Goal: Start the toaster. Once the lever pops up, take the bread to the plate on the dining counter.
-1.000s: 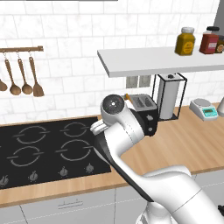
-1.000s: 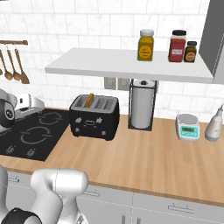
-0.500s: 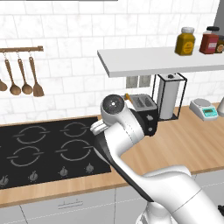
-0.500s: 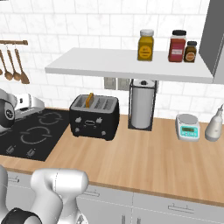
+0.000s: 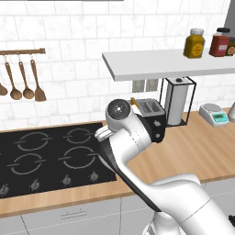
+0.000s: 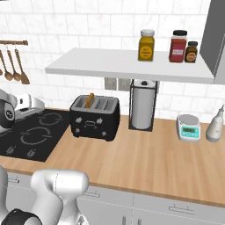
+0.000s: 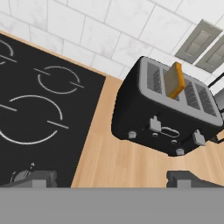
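The black toaster (image 5: 158, 131) (image 6: 94, 117) (image 7: 162, 113) stands on the wood counter by the tiled wall, right of the hob. A slice of bread (image 5: 134, 102) (image 6: 90, 99) (image 7: 174, 79) sticks up out of one slot. On the toaster's long face are two grey levers (image 7: 154, 124) with small knobs beneath them. My gripper (image 7: 111, 179) is open and empty, hovering above and in front of the toaster, well apart from it. The fingertips (image 7: 35, 178) frame the counter in front of the toaster. The plate and the dining counter are out of view.
A black hob (image 5: 50, 158) (image 6: 30, 132) (image 7: 35, 100) lies left of the toaster. A paper towel holder (image 5: 176, 101) (image 6: 143, 105) stands to its right, then a small scale (image 6: 189, 127) and a soap bottle (image 6: 215, 125). A white shelf (image 6: 127, 66) with jars overhangs the toaster.
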You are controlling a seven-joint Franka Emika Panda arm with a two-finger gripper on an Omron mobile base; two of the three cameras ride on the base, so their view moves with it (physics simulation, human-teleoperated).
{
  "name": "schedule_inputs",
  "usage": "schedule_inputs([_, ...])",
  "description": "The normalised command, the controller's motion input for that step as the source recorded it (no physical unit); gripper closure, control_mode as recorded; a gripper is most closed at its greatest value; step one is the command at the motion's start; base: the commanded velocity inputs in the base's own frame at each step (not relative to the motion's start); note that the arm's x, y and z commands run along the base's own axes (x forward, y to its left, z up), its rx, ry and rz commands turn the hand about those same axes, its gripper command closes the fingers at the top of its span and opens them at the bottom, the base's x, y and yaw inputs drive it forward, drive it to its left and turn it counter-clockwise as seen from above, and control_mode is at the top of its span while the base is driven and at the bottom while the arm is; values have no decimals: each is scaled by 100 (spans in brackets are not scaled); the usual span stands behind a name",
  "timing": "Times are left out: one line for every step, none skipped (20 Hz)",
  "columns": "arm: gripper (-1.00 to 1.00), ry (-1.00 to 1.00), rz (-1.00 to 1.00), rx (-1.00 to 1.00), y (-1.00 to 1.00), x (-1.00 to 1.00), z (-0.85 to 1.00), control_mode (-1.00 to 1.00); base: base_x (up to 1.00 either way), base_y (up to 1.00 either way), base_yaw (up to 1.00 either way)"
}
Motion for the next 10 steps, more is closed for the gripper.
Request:
schedule_inputs([-100,0,0,0,0,0,0,-100,0,0,0])
schedule_inputs([-100,0,0,0,0,0,0,-100,0,0,0])
schedule_inputs([-100,0,0,0,0,0,0,-100,0,0,0])
schedule_inputs([-100,0,0,0,0,0,0,-100,0,0,0])
schedule_inputs([-100,0,0,0,0,0,0,-100,0,0,0])
schedule_inputs([-100,0,0,0,0,0,0,-100,0,0,0])
schedule_inputs([-100,0,0,0,0,0,0,-100,0,0,0])
schedule_inputs([-100,0,0,0,0,0,0,-100,0,0,0])
schedule_inputs([-100,0,0,0,0,0,0,-100,0,0,0])
schedule_inputs([-100,0,0,0,0,0,0,-100,0,0,0])
